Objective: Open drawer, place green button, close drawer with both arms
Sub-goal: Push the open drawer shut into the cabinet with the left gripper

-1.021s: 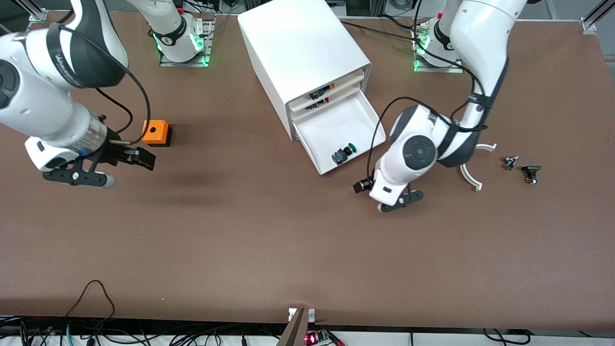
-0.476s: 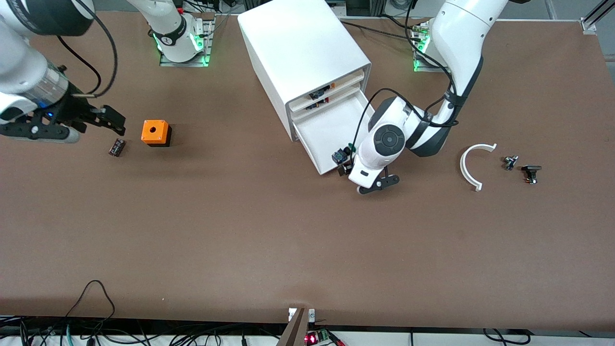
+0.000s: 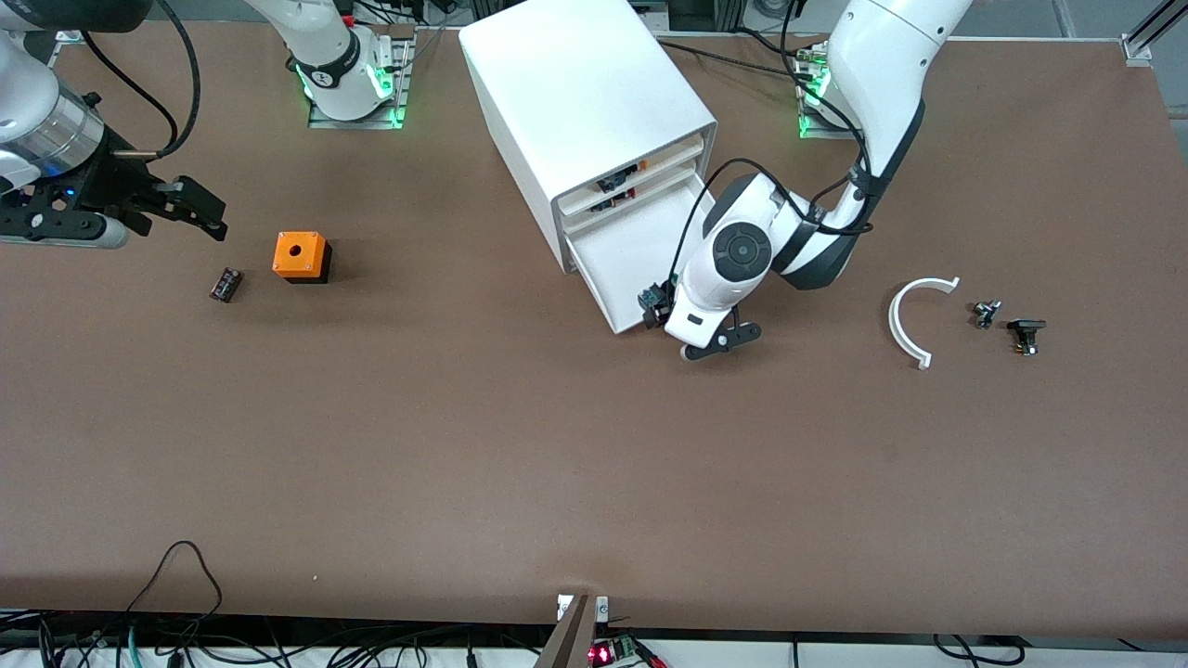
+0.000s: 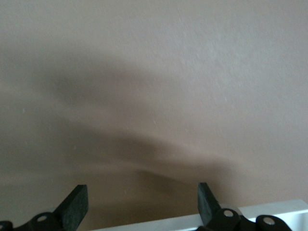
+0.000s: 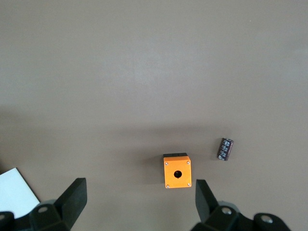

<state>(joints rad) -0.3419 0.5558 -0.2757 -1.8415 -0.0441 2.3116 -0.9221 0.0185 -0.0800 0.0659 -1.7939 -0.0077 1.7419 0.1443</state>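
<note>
The drawer, third down in the white cabinet, stands pulled out. The button's bluish-black base shows in the drawer at its front wall; the left arm hides its green cap. My left gripper is low at the drawer's front wall, at the corner toward the left arm's end. In the left wrist view it is open and empty over bare table, with the drawer's white edge beside it. My right gripper is open and empty in the air near the right arm's end, also seen in its wrist view.
An orange cube with a round hole and a small black cylinder lie near the right gripper. A white curved strip and two small dark parts lie toward the left arm's end.
My left gripper has moved from the table beside the drawer to the drawer's front wall, covering the green cap. My right gripper has drawn back toward its end, uncovering the black cylinder.
</note>
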